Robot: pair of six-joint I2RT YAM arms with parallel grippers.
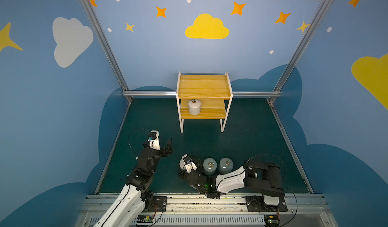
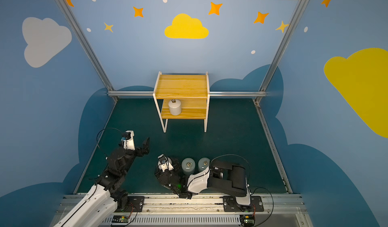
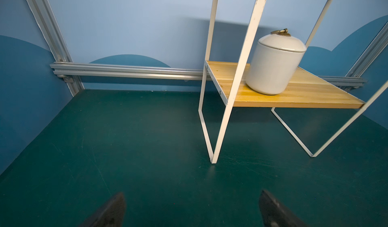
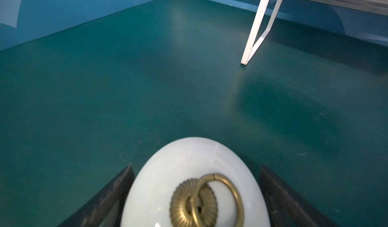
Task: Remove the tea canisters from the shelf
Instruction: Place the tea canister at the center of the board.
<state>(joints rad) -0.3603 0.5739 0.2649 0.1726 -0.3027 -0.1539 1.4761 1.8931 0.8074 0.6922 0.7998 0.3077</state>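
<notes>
The shelf [image 1: 204,87] stands at the back centre of the table in both top views. One white tea canister [image 1: 194,107] with a brass ring sits on the left part of its lower board [image 3: 304,93]; the top board is bare. Two blue-grey canisters [image 1: 210,166] [image 1: 226,165] stand side by side on the green mat near the front. Left of them a second white canister [image 4: 195,173] stands on the mat between the spread fingers of my right gripper [image 4: 195,169], which is open. My left gripper [image 3: 193,202] is open and empty, left of and in front of the shelf.
Blue walls with aluminium posts close in the table on three sides, with a back rail [image 1: 151,93] behind the shelf. The shelf's thin white legs [image 3: 212,152] rest on the green mat [image 1: 252,142]. My right arm [image 1: 262,177] lies across the front, beside the blue-grey canisters.
</notes>
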